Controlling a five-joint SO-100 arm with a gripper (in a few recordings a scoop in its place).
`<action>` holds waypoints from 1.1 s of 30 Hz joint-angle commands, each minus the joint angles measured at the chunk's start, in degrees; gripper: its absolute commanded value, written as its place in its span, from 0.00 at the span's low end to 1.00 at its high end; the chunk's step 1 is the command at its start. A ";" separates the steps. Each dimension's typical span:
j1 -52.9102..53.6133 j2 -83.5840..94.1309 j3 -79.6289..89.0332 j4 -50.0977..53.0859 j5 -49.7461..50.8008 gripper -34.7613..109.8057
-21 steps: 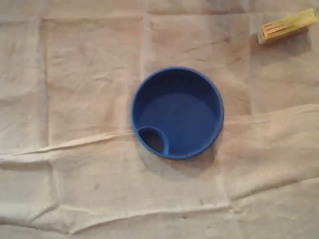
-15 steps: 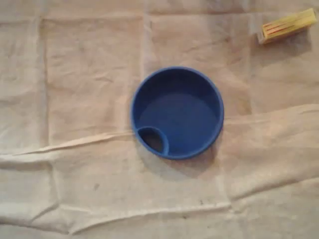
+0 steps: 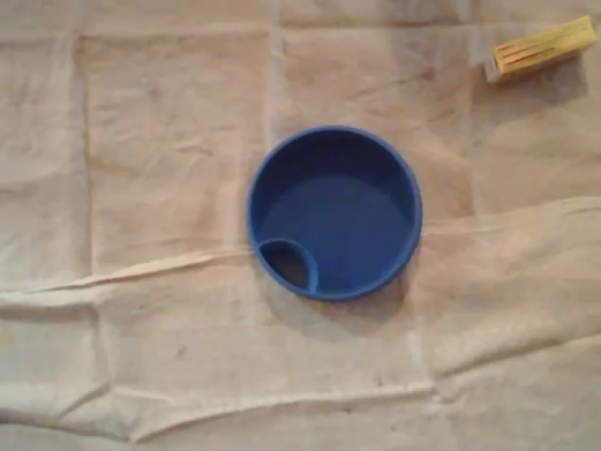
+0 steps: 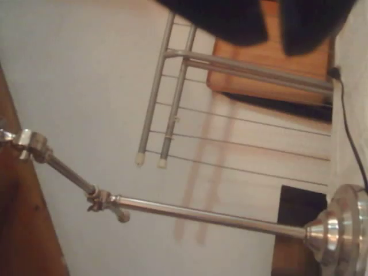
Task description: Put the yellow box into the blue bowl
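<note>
Zero change: box [image 3: 541,49] outside bowl [image 3: 343,221]

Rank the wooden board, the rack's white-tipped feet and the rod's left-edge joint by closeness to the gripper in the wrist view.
Judged across the wrist picture from the gripper at the top edge:
1. Wooden board, directly beneath it.
2. Rack's white-tipped feet, lower left of centre.
3. Rod's joint, at the far left edge.

Creased beige cloth [image 3: 169,141], fold lines crossing. Jointed metal rod [image 4: 201,215], wire rack [image 4: 172,86] against white wall [image 4: 75,75].
</note>
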 commanded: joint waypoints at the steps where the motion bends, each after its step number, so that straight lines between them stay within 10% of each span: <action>1: 0.26 2.20 0.09 0.00 0.09 0.24; 33: -0.44 -18.72 -0.09 -0.18 -0.26 0.24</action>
